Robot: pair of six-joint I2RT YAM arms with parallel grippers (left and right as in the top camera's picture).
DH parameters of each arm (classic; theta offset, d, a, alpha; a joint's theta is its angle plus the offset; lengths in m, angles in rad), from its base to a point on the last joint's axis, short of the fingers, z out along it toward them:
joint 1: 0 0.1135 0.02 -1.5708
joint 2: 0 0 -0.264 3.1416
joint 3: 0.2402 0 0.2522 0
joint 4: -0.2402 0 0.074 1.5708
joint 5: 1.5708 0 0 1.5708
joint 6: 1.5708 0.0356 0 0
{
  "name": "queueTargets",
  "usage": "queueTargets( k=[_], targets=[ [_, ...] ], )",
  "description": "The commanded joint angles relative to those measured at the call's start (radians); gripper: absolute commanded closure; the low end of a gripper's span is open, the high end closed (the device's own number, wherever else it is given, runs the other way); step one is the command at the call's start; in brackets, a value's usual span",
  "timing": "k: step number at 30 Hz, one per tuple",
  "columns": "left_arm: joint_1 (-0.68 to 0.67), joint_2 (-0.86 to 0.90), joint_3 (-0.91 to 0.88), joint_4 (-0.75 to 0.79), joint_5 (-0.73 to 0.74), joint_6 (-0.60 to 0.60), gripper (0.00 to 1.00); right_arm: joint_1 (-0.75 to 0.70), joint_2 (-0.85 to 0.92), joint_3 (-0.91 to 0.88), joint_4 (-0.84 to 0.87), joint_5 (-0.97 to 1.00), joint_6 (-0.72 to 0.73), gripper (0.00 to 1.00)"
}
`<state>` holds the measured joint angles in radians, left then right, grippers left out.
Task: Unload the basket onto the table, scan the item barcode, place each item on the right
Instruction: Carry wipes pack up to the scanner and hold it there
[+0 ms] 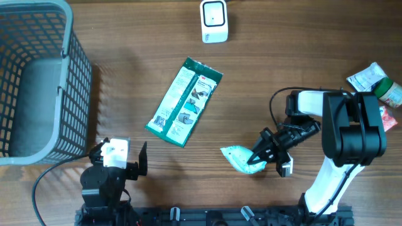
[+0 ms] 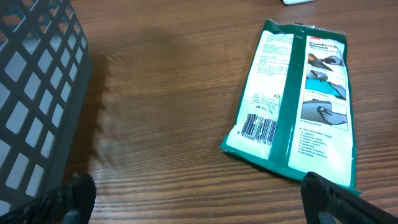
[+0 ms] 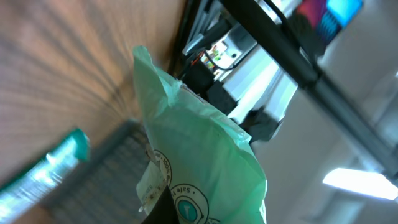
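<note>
My right gripper (image 1: 260, 157) is shut on a pale green pouch (image 1: 239, 158), held low over the table right of centre. In the right wrist view the pouch (image 3: 205, 155) takes up the middle of the frame, with one dark finger (image 3: 165, 208) against its printed face; no barcode shows on it. The white scanner (image 1: 214, 21) stands at the table's far edge. A teal and white flat package (image 1: 184, 102) lies mid-table, its barcode (image 2: 258, 127) facing up. My left gripper (image 1: 119, 160) is open at the near left, with bare wood between its fingertips (image 2: 78, 193).
A grey mesh basket (image 1: 38, 81) takes up the left side and shows beside my left gripper as a lattice wall (image 2: 31, 118). More packaged goods (image 1: 375, 81) lie at the right edge behind my right arm.
</note>
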<state>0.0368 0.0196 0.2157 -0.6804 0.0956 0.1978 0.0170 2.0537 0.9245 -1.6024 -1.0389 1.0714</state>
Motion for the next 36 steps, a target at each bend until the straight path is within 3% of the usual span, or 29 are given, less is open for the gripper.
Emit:
queueTargets(
  k=[1,3,6,12,14,17,19,21,22,24,25,29,36],
  targets=[
    [-0.001,-0.004,-0.001,0.003,0.008,0.011,0.0,0.002,0.013,0.005,0.002,-0.009,-0.467,0.96],
    [-0.001,-0.004,-0.001,0.003,0.008,0.011,0.0,0.002,0.013,0.005,0.059,-0.009,-0.466,0.96],
    [-0.001,-0.004,-0.001,0.003,0.008,0.011,0.0,0.002,0.013,0.018,0.286,-0.056,-0.482,0.96],
    [-0.001,-0.004,-0.001,0.003,0.008,0.011,0.0,0.078,-0.009,0.195,0.225,-0.264,-0.44,0.96],
    [-0.001,-0.004,-0.001,0.003,0.008,0.012,0.0,0.123,-0.021,0.291,0.182,-0.288,-0.357,0.96],
    [-0.001,-0.004,-0.001,0.003,0.009,0.011,0.0,0.194,-0.027,0.52,0.221,-0.282,-0.058,0.96],
    [-0.001,-0.004,-0.001,0.003,0.009,0.011,0.0,0.214,-0.027,0.644,0.425,-0.189,0.193,0.96],
    [-0.001,-0.004,-0.001,0.003,0.008,0.012,0.0,0.227,-0.027,0.74,0.76,0.058,0.395,0.96],
    [-0.001,-0.004,-0.001,0.003,0.009,0.011,0.0,0.235,-0.027,0.764,0.94,0.201,0.377,0.96],
    [-0.001,-0.004,-0.001,0.003,0.008,0.011,0.0,0.255,-0.027,0.777,1.324,0.439,0.172,0.96],
    [-0.001,-0.004,-0.001,0.003,0.008,0.012,0.0,0.261,-0.026,0.776,1.427,0.516,0.132,0.96],
    [-0.001,-0.004,-0.001,0.003,0.008,0.011,0.0,0.272,0.005,0.776,1.575,0.735,0.266,0.96],
    [-0.001,-0.004,-0.001,0.003,0.008,0.011,0.0,0.299,0.194,0.776,1.865,0.714,0.467,0.96]
  ],
)
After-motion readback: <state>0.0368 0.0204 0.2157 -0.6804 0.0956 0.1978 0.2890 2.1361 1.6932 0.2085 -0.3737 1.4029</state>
